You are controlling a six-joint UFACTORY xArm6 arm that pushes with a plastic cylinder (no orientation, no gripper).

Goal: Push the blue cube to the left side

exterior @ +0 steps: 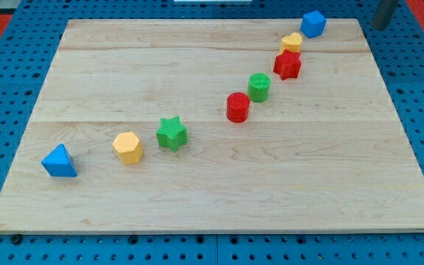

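1. Blue cube [313, 23] sits at the counter's [197, 199] top right corner, close to the top edge and well apart from the left edge it must reach.
2. Just below it, towards the view's bottom left, lies the yellow heart [291, 42], nearly touching; the red star [287, 65] follows right after.
3. A dark rod enters at the view's top right, beyond the counter's right edge. My tip [380, 26] appears to be its cut-off lower end, right of the cube at about the same height.
4. That relation matters: the cube lies leftward from my tip, so a straight leftward sweep along the top edge looks feasible and should miss the heart.
5. No pincer exists on this arm, so open or closed cannot be told.
6. Farther down the diagonal: green cylinder [259, 87], red cylinder [238, 107], green star [171, 134], yellow hexagon [128, 147], blue triangle [59, 162].
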